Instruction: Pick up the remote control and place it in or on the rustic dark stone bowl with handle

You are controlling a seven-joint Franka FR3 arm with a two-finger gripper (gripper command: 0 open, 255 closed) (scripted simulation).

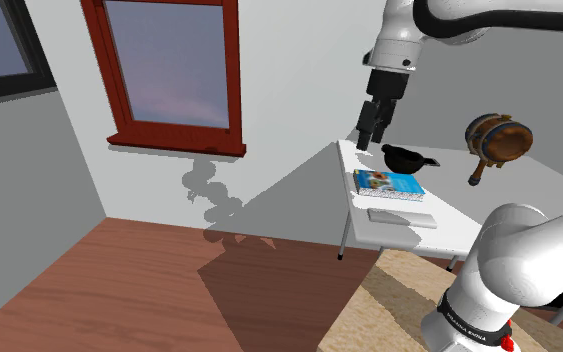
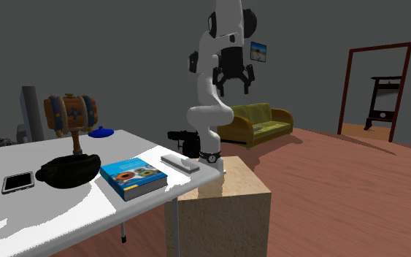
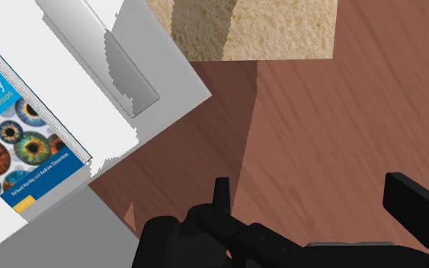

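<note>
While the gripper (image 2: 233, 86) hangs high, well above the white table (image 2: 65, 212) and holding nothing, its jaws stand wide apart, the black fingers (image 3: 409, 199) showing over the wooden floor (image 3: 319, 114) off the table's corner. The pale grey remote control (image 2: 179, 163) lies flat on the table at the corner nearest the stand (image 2: 225, 197), close to a blue-covered book (image 2: 133, 177). The dark bowl with handle (image 2: 68, 171) sits on the book's other side, apart from the remote control, with a barrel-headed mallet (image 2: 72, 113) behind it.
</note>
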